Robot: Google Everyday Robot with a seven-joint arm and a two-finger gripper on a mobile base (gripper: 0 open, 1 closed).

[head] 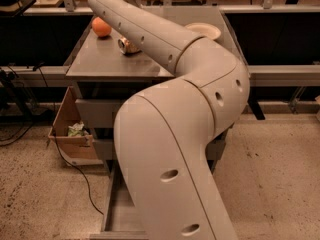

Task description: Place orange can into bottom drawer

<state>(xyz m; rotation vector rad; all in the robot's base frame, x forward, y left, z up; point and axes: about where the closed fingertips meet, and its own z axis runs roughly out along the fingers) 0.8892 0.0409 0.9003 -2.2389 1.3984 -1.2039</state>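
The orange can (pixel 128 46) lies on its side on the grey cabinet top (pixel 95 59), partly behind my arm. The round orange fruit (pixel 101 27) sits to its back left. The bottom drawer (pixel 118 215) is pulled open low at the front, and most of its flat grey floor is hidden by my arm. My arm (pixel 170 134) fills the middle of the camera view and reaches up over the cabinet to the top edge. My gripper is out of view behind my arm.
A pale plate (pixel 203 30) sits at the cabinet's back right. An open cardboard box (pixel 70 130) with scraps stands on the floor to the left, with a black cable (pixel 75 169) beside it. Dark tables and benches stand behind the cabinet.
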